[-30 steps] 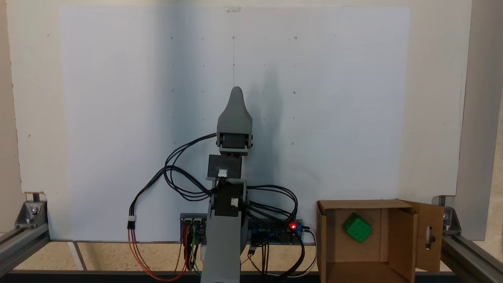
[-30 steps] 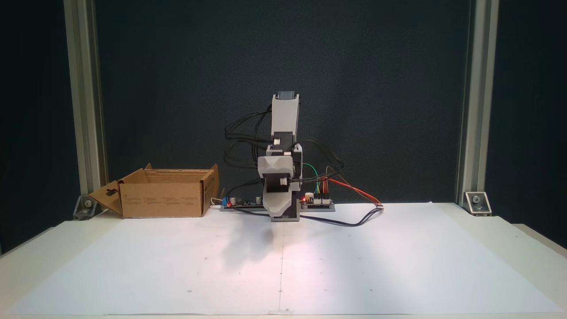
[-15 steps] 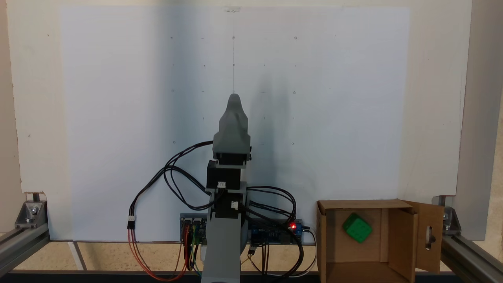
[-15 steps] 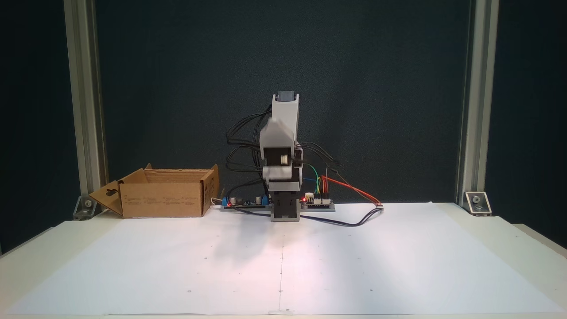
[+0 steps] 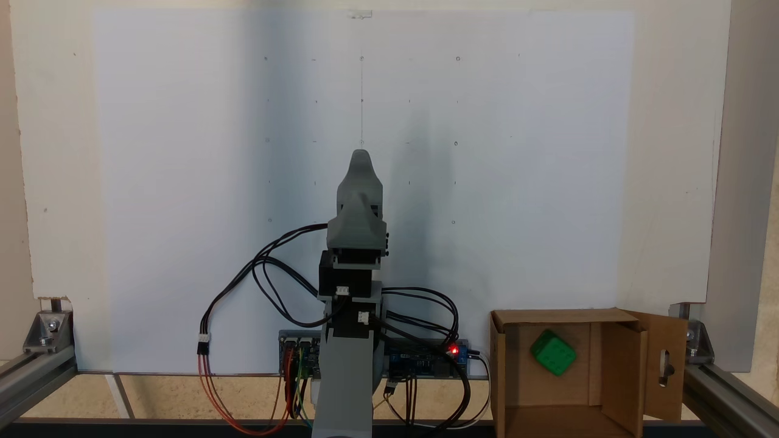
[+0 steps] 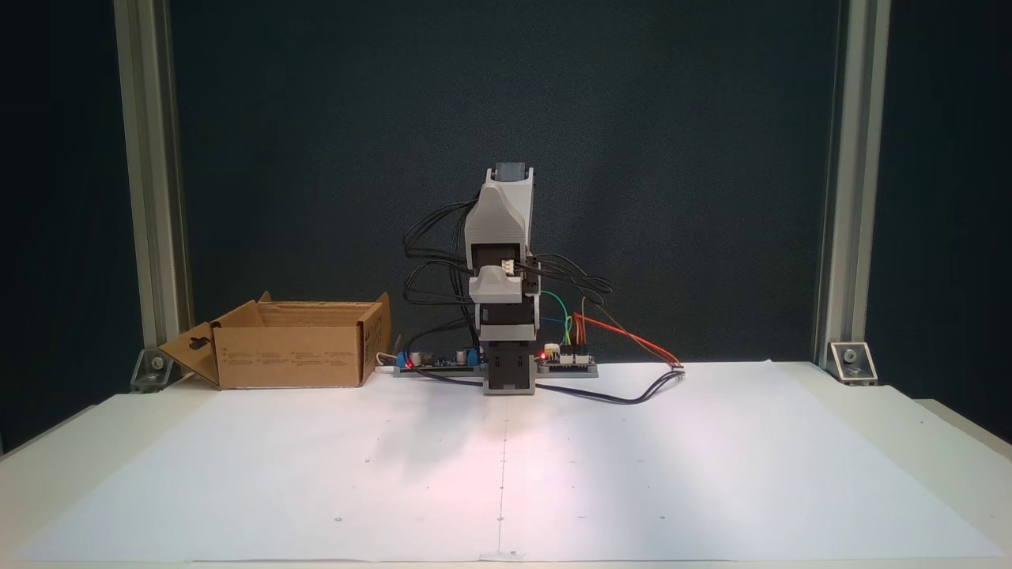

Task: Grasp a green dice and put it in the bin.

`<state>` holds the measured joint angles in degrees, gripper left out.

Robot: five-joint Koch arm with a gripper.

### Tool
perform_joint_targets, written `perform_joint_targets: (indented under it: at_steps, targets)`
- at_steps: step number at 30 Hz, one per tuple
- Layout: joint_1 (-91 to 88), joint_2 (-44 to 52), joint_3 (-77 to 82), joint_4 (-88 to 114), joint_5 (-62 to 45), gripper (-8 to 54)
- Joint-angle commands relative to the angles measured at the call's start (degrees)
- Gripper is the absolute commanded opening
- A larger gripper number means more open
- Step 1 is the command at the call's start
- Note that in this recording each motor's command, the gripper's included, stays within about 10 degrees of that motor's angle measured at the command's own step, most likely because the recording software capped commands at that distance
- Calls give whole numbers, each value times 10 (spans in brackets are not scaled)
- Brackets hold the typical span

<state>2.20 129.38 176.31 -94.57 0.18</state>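
Dice: the green dice lies inside the bin, on its floor, near the back wall as the fixed view from above shows it. It sits turned a bit, corner-wise, and touches no wall as far as I see.
Bin: the brown cardboard box stands at the table corner beside the arm base, with flaps open. One flap with a slot cutout hangs outward, so the mouth is free from above. In the front fixed view the bin stands left of the arm, and its wall hides the inside.
Arm: folded up over its own base, pointing along the centre line of the white paper sheet. I judge this is a rest pose, well apart from the bin.
Gripper: the gripper shows as one grey pointed shape from above; the jaws lie one behind the other. In the front view the gripper is tucked against the arm body. Open or closed: you cannot tell from these pics. Nothing green is seen at it.
Cables: black and coloured wires loop loose around the base, probably left slack so the joints turn freely.
Task status: imo done, since the dice rests in the bin. You need no more move, except maybe check the arm is parked.
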Motion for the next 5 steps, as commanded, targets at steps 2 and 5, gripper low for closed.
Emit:
perform_joint_targets:
  at_steps: [2, 5]
  targets:
    - [-4, 62, 30, -34, -10, 445]
    - [-4, 62, 30, -34, -9, 445]
